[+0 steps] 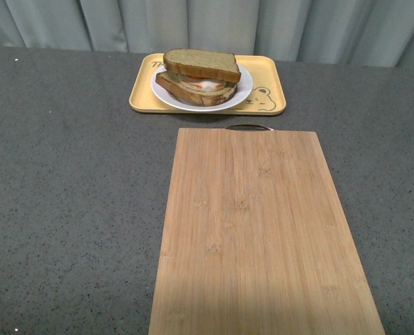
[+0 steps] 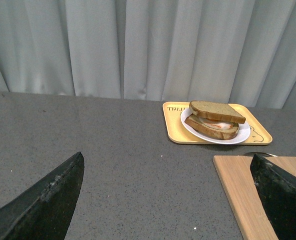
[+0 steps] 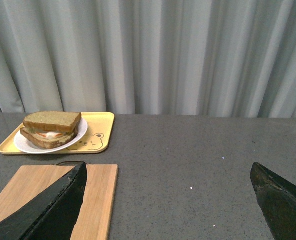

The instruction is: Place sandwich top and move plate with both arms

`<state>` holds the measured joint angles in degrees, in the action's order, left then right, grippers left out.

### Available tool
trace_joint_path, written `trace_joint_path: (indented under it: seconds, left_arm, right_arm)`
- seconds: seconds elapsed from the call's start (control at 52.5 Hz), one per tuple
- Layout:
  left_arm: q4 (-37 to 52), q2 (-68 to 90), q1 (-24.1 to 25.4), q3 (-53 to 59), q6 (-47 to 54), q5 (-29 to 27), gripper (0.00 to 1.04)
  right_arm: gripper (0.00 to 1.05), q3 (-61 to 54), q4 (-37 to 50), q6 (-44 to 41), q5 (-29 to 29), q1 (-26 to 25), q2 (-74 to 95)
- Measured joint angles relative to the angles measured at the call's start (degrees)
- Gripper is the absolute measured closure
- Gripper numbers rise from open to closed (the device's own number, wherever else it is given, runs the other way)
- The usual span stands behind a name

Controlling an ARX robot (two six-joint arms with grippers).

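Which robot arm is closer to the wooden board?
Right, I think. The right tool hangs open just off the right edge of the board. The left tool, open too, sits farther out from its left edge. Neither touches it.

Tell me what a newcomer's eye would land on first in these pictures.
First, the sandwich at the far side of the dark table: the sandwich top sits on the egg-topped slice, on the plate, which rests on the yellow tray. Next, the big bare wooden cutting board in front of the tray. Both wrist views show wide-open fingers, the left gripper and the right gripper, holding nothing.
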<state>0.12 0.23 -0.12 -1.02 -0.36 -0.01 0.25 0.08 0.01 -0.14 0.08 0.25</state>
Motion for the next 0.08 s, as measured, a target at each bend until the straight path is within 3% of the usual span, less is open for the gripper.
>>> trace_joint_path:
  seconds: [0.076]
  left_arm:
    - [0.0, 0.0, 0.0, 0.0, 0.0, 0.0, 0.07]
  right_arm:
    - [0.09, 0.0, 0.0, 0.0, 0.0, 0.0, 0.0]
